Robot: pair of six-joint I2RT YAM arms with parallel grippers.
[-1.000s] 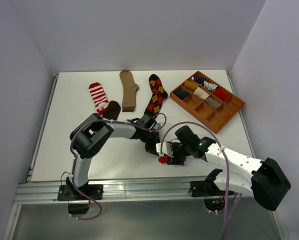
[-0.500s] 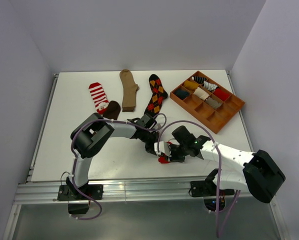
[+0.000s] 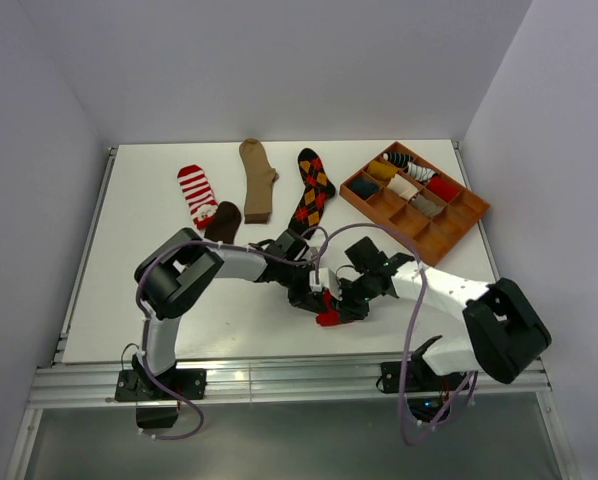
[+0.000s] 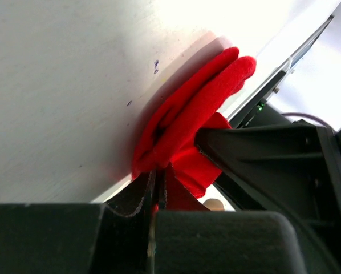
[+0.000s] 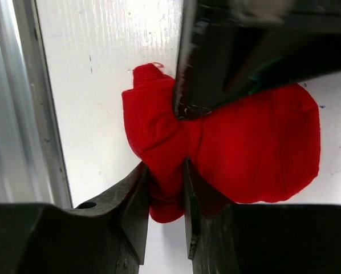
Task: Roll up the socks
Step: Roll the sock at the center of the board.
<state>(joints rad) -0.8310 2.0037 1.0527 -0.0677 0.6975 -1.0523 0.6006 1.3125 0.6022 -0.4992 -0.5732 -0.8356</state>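
A bunched red sock (image 3: 327, 318) lies near the table's front edge, between both grippers. My left gripper (image 3: 312, 298) is shut on a thin fold of it; in the left wrist view the jaws (image 4: 157, 178) pinch red fabric (image 4: 187, 120). My right gripper (image 3: 341, 304) is shut on another fold, and its fingers (image 5: 166, 171) squeeze the sock (image 5: 256, 148) at its left lobe. The left gripper's fingers (image 5: 216, 63) press into the sock from above in that view. At the back lie a red-white striped sock (image 3: 196, 190), a dark brown sock (image 3: 223, 219), a tan sock (image 3: 257, 178) and a black argyle sock (image 3: 313, 187).
A brown wooden compartment tray (image 3: 449, 240) at the back right holds several rolled socks. The table's metal front rail (image 5: 22, 103) runs close beside the red sock. Cables loop over both arms above the sock.
The right gripper has closed onto the red sock, and its arm has swung in toward the left arm. The left gripper has stayed clamped on the sock.
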